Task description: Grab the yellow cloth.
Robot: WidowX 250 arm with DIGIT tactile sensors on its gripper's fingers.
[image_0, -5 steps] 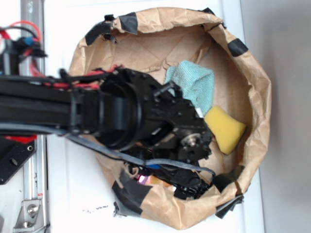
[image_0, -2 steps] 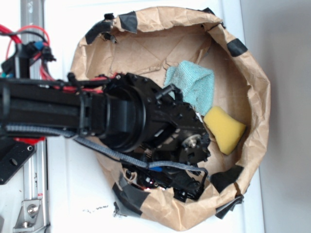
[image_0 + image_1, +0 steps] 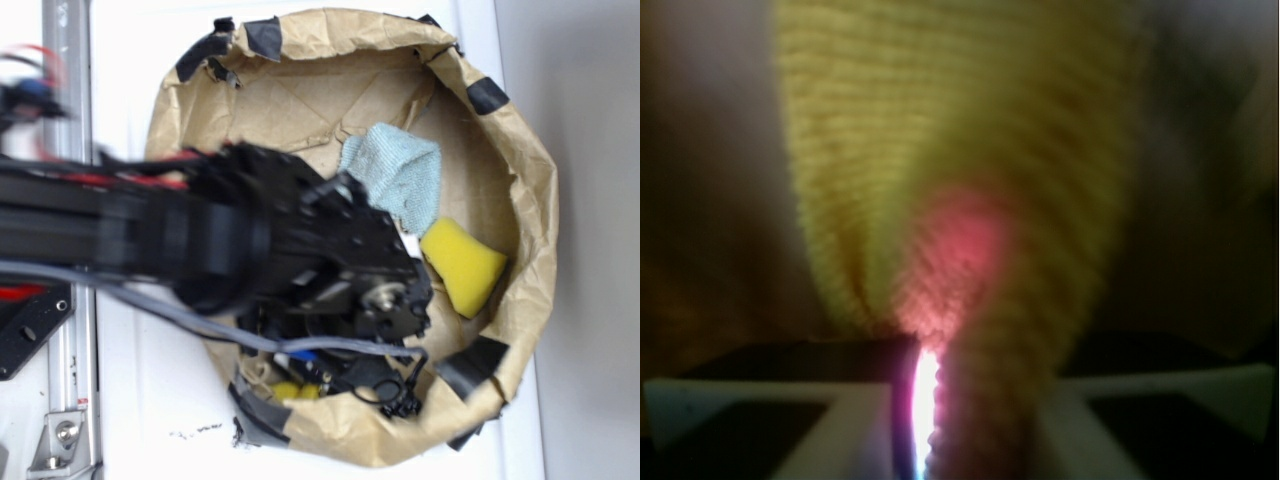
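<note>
White tabletop (image 3: 140, 400), brown paper bag (image 3: 520, 250): my fingers (image 3: 925, 440) pinch the yellow cloth (image 3: 960, 180) by a narrow fold, which may slip free.

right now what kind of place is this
Probably a lab test bench rather than a home: a crumpled brown paper bin patched with black tape sits on a plain white table, with a metal rail beside it. Inside lie a yellow sponge and a teal cloth.
</note>
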